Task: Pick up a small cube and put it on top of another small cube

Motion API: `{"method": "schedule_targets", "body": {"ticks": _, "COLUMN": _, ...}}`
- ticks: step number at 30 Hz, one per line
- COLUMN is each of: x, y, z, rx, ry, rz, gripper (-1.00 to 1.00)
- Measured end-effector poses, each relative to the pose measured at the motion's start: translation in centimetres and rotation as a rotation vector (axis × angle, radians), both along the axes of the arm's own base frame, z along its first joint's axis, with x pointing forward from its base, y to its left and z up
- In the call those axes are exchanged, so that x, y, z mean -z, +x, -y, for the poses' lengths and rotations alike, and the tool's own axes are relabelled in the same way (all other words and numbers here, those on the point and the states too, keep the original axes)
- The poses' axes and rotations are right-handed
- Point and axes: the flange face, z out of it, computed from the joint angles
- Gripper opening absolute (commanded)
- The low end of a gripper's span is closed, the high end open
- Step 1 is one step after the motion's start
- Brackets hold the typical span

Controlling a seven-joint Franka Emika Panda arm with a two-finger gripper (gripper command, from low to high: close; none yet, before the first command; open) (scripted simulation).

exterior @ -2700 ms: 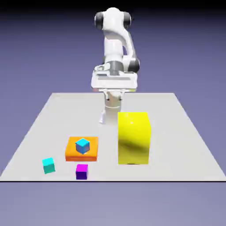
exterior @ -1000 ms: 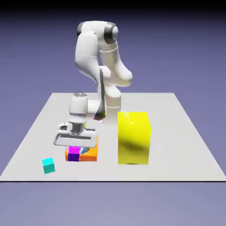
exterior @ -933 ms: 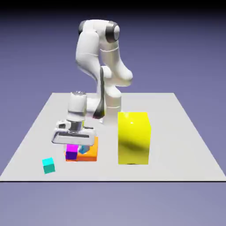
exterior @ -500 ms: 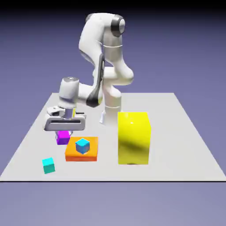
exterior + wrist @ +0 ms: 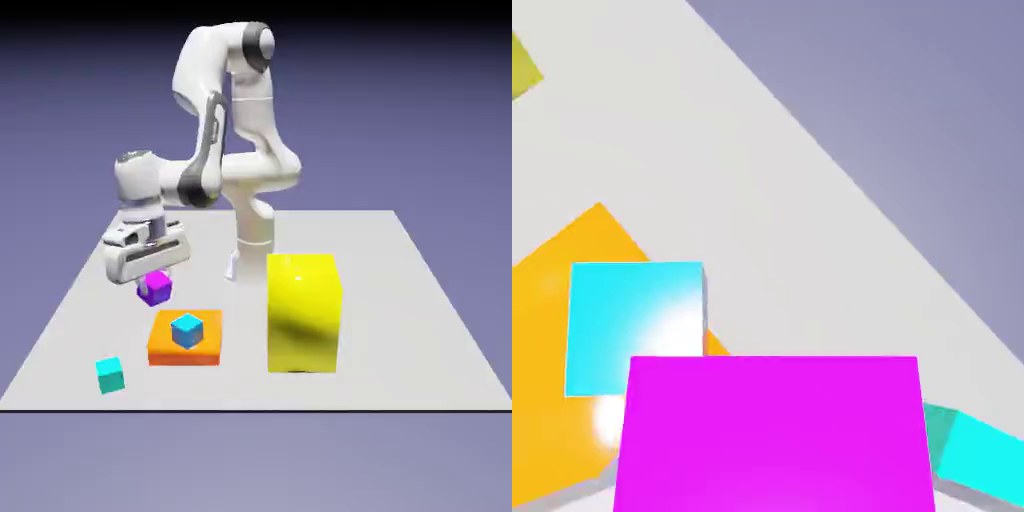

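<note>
My gripper [image 5: 152,279] is shut on the small purple cube [image 5: 155,289] and holds it in the air, tilted, above the table. It hangs up and to the exterior view's left of the small blue cube [image 5: 187,330], which sits on a flat orange slab [image 5: 205,345]. In the hand view the purple cube's magenta face [image 5: 772,435] fills the bottom and hides my fingertips. The blue cube's sky-blue top [image 5: 634,325] shows just beyond it, on the orange slab [image 5: 542,400].
A tall yellow block [image 5: 303,312] stands to the exterior view's right of the orange slab. A turquoise cube [image 5: 110,374] lies near the table's [image 5: 420,300] front left edge; it also shows in the hand view as the turquoise cube [image 5: 982,455].
My gripper has risen with the purple cube, from low over the orange slab to higher up and a little toward the exterior view's left. The blue cube is uncovered again.
</note>
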Motion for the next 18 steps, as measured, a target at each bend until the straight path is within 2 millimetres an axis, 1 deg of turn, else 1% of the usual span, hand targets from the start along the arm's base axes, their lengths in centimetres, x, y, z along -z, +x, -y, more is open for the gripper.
{"method": "schedule_targets", "body": {"ticks": 6, "x": 0.7, "y": -1.1, "z": -1.1, "rx": -0.182, "ry": 0.163, "rz": 0.056, "gripper": -1.0}}
{"method": "schedule_targets", "body": {"ticks": 7, "x": 0.7, "y": -1.1, "z": -1.1, "rx": -0.182, "ry": 0.163, "rz": 0.056, "gripper": -1.0}}
{"method": "schedule_targets", "body": {"ticks": 9, "x": 1.4, "y": -0.9, "z": -1.3, "rx": -0.182, "ry": 0.164, "rz": 0.061, "gripper": -1.0}}
{"method": "schedule_targets", "body": {"ticks": 18, "x": 5.0, "y": -0.3, "z": -2.3, "rx": -0.181, "ry": 0.168, "rz": 0.066, "gripper": -1.0}}
